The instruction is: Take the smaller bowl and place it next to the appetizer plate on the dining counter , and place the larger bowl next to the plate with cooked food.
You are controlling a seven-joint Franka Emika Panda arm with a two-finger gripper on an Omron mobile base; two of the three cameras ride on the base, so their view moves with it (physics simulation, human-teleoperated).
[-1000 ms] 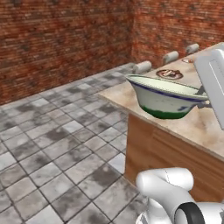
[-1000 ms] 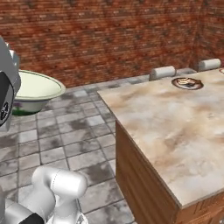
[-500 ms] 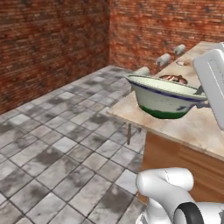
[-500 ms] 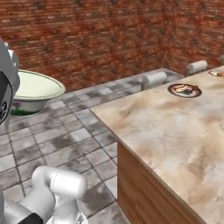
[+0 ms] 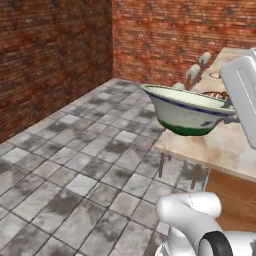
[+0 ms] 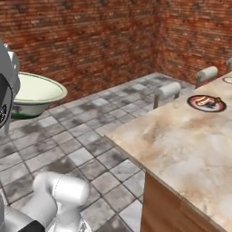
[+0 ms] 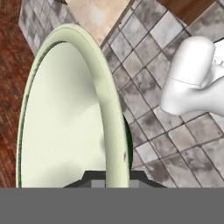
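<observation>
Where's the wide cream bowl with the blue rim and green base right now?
The wide cream bowl is held up in the gripper by its rim, over the tiled floor at the near end of the marble dining counter.

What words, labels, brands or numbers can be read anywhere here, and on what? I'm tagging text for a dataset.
None: no readable text shows in any view.
The wide cream ceramic bowl with a dark blue rim and green base: plain, no lettering.
The dark-rimmed plate of food on the beige marble dining counter: no label.
The red brick wall: no sign.
The grey stone floor tiles: no marking.
</observation>
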